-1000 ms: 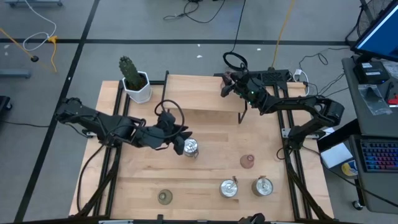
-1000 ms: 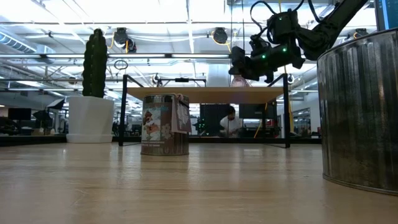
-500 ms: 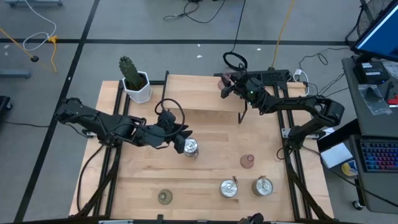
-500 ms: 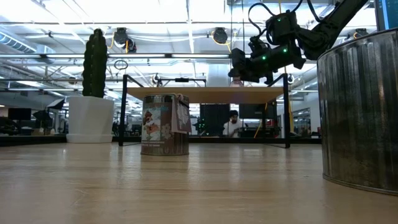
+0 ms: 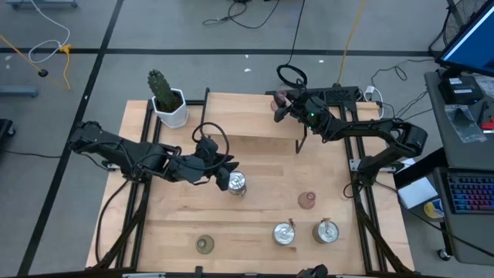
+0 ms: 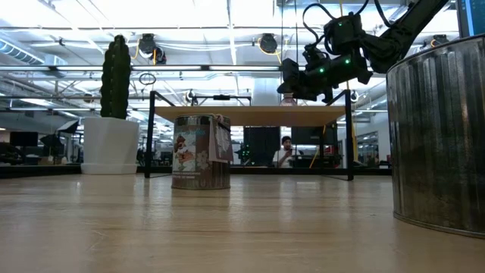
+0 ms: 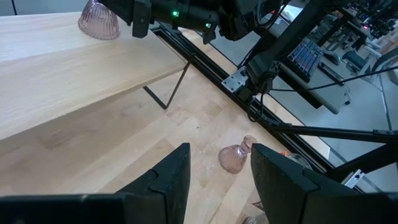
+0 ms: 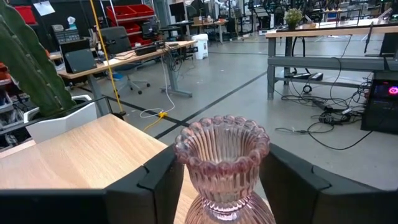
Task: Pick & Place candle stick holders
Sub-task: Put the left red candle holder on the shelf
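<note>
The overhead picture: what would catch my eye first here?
Probably the right claw at the table's far edge, over a raised wooden shelf, open around a ribbed pink glass holder. Next, the left claw at mid-table beside a shiny silver holder, and the cactus pot in the far left corner.

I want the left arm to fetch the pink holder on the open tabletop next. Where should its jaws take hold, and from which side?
Grip the pink holder at its narrow neck, coming straight down from above: it appears to stand upright, with free table all round.

Cactus pot (image 5: pixel 169 106) far-left; four holders (image 5: pixel 284 233) along table's (image 5: pixel 262 162) near side
</note>
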`<state>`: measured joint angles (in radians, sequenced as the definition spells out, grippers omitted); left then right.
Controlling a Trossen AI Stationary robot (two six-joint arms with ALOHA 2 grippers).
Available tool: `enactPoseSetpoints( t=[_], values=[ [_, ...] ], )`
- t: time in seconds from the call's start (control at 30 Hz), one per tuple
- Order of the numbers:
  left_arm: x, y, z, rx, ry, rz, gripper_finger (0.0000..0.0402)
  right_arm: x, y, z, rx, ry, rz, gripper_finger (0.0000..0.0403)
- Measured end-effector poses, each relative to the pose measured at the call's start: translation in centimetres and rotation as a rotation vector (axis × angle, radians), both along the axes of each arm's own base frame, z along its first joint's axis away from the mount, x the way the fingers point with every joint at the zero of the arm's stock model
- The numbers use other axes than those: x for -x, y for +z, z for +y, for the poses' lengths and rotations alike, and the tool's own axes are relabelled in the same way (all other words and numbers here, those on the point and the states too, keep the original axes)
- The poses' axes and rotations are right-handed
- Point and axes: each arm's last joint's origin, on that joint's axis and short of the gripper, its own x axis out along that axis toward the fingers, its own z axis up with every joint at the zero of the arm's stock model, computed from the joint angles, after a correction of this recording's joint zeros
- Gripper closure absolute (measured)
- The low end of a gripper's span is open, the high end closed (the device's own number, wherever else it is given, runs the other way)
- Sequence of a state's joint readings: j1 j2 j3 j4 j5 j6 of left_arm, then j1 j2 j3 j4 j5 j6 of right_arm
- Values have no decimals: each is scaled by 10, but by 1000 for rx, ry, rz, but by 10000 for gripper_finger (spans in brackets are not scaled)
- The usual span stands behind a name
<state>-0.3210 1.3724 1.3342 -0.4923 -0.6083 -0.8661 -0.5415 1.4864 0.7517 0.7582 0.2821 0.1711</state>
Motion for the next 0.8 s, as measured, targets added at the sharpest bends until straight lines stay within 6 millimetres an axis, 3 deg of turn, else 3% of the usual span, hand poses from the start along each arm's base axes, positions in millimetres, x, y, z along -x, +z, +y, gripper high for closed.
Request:
enactPoseSetpoints(
  t=[0.47,0.8],
  values=[
    [0,0,0,-3,-2,-2,233,0,2,1,4,6,-8,144],
    [0,0,0,-15,-16,5,233,-5,3,10,3,84,-10,132]
  ],
)
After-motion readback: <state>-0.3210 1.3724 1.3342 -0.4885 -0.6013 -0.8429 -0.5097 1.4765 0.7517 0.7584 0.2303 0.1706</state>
